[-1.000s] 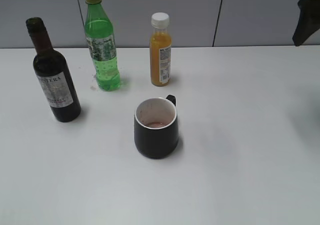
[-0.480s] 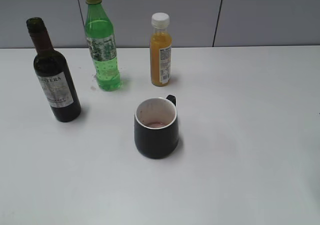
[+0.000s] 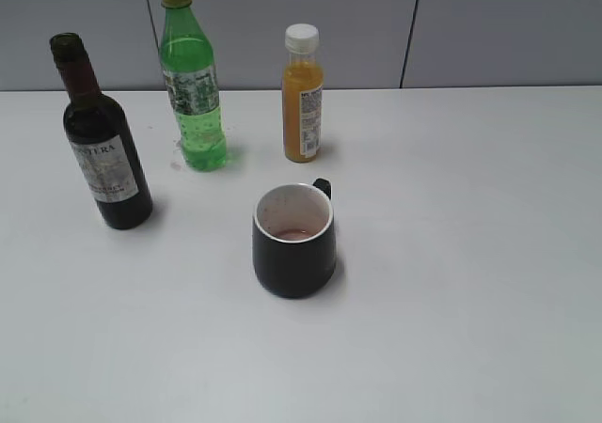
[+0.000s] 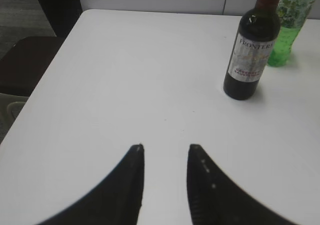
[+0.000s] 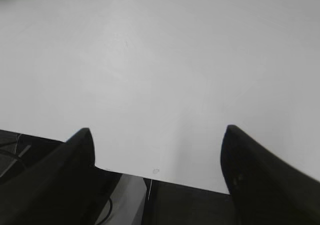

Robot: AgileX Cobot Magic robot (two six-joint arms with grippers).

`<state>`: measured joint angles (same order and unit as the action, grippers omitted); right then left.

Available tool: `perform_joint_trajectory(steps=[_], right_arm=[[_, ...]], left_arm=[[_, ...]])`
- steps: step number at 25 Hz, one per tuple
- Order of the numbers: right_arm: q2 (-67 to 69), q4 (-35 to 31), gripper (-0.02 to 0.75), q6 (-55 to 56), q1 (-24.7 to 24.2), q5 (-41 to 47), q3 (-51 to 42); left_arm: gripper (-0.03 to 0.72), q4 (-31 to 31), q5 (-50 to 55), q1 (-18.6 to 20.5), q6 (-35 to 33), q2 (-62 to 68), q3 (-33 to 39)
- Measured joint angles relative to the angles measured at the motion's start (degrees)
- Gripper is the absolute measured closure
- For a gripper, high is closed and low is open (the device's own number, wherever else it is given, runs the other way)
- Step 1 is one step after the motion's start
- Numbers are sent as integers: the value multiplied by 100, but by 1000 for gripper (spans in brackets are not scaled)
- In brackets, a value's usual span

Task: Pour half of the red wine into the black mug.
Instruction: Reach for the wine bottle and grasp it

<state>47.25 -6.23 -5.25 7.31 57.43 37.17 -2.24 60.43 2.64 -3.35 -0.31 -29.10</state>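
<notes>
The red wine bottle [image 3: 99, 150], dark green glass with a white-grey label, stands upright at the left of the white table [image 3: 451, 254]. It also shows in the left wrist view [image 4: 252, 50], far ahead and to the right of my left gripper [image 4: 166, 147], which is open and empty. The black mug [image 3: 293, 240] stands in the middle, with a little reddish liquid at its bottom. My right gripper [image 5: 157, 130] is wide open and empty over the table's edge. Neither gripper shows in the exterior view.
A bright green plastic bottle [image 3: 193, 89] and a small orange juice bottle [image 3: 302, 94] stand at the back, behind the mug. The green bottle also shows in the left wrist view [image 4: 292, 25]. A grey wall [image 3: 470, 28] runs behind the table.
The right arm, seen at the exterior view's upper right edge one second ago, has left that view. The bottles and mug have not moved.
</notes>
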Motion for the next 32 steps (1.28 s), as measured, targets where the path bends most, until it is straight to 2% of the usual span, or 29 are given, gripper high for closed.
perform_joint_trajectory(steps=[9,27,32], right_arm=[[-1899,-7,144,31,0,-273,-1276],[-4608,66,144,78,0,-332,-1297],[-4740,187,144,135,-17,-334,-1307]], left_arm=[[464,0,0,0,0,0,0],[464,0,0,0,0,0,0],[464,0,0,0,0,0,0]])
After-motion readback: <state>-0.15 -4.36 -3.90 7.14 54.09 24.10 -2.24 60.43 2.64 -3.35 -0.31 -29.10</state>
